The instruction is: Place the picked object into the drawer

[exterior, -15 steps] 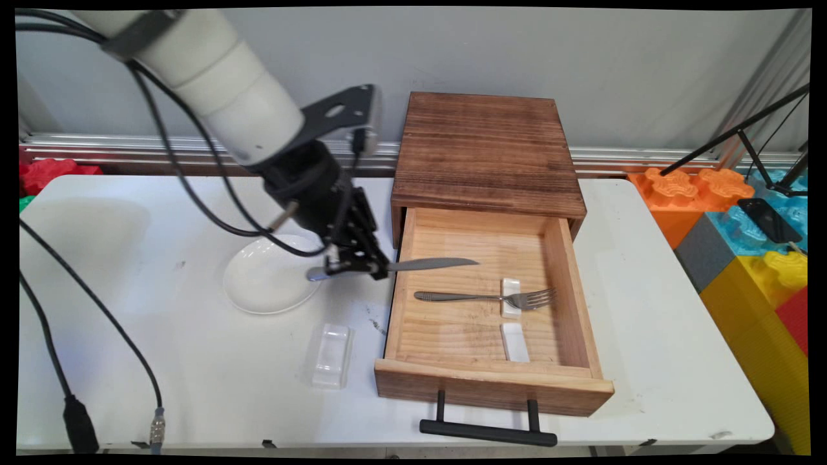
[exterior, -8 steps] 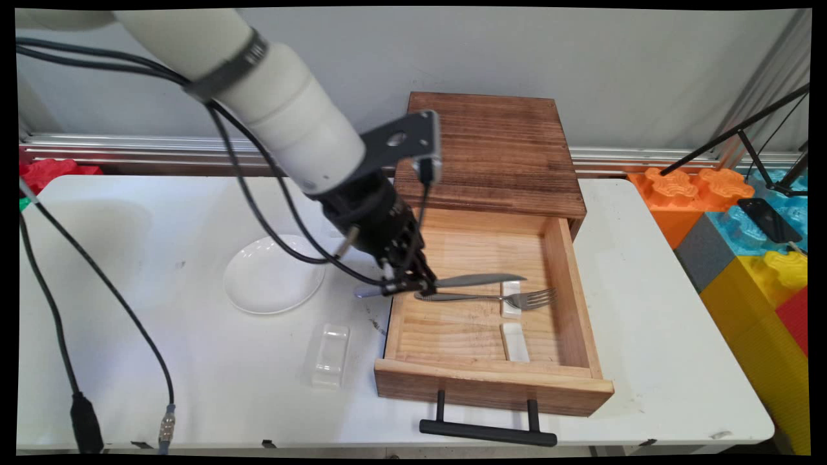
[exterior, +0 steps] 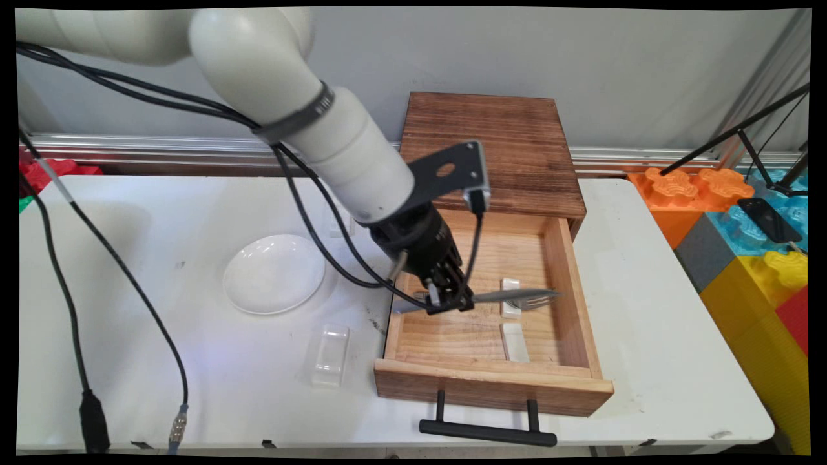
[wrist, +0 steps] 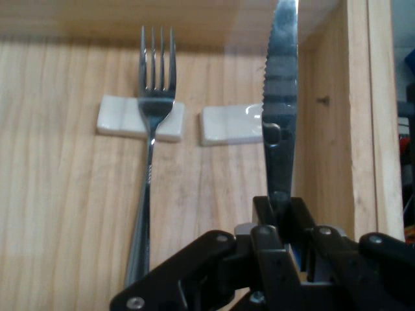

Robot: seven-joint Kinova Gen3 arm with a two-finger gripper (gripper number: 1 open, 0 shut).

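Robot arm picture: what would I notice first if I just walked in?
The black gripper clamping a shiny knife over the open wooden drawer. Inside lies a fork, its neck on a small white rest. A white plate sits left of the drawer.

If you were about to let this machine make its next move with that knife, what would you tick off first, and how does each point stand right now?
1. Grip on the knife: ok. The hand is shut on its handle end, blade pointing away.
2. Drawer open: ok, pulled fully out.
3. Hand over the drawer: ok. The knife hangs above the drawer floor.
4. Free rest: ok. The fork lies on one white rest; the second rest beside it is bare.
5. Knife lined up with the bare rest: ok in the hand view, where the blade crosses it.
6. Height above the rest: cannot tell.
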